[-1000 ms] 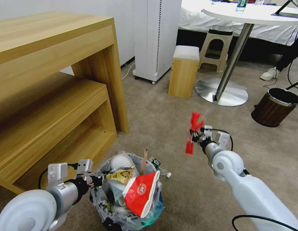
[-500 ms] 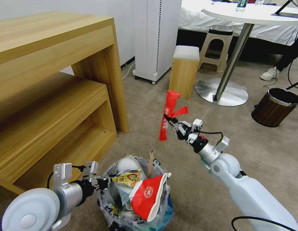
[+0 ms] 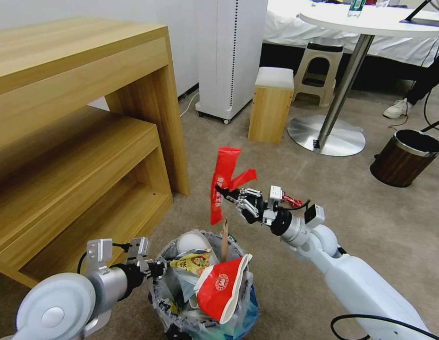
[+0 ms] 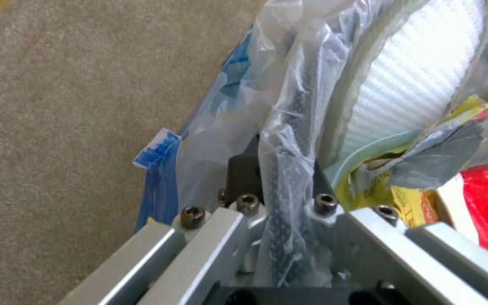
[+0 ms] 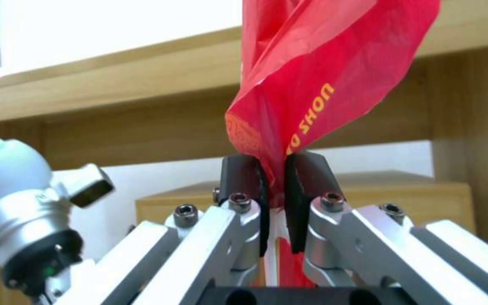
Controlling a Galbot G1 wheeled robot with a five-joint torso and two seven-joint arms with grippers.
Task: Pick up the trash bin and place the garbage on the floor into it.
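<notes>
The trash bin (image 3: 159, 292), black with a clear crinkly bag, hangs low in front of me, heaped with garbage: a red-white crushed bowl (image 3: 218, 293), a wooden stick (image 3: 224, 238), a white slipper (image 3: 191, 242) and a yellow packet (image 3: 193, 262). My left gripper (image 3: 158, 269) is shut on the bin's near-left rim; in the left wrist view the gripper (image 4: 281, 159) pinches the bagged rim (image 4: 298, 101). My right gripper (image 3: 224, 192) is shut on a red wrapper (image 3: 223, 182) just above and behind the bin; the right wrist view shows the wrapper (image 5: 323, 76) standing up out of the gripper (image 5: 272, 169).
A low wooden desk with a shelf (image 3: 78, 141) fills the left side. A wooden stool (image 3: 271, 104), a white appliance (image 3: 229, 56) and a round table's metal base (image 3: 325, 134) stand behind. A brown wood-patterned bin (image 3: 406, 158) sits at the right. Grey carpet (image 3: 394, 226) lies open to the right.
My right gripper has swung left and nearer with the red wrapper, from beside the bin to just above its far rim. The left arm and bin have shifted slightly right.
</notes>
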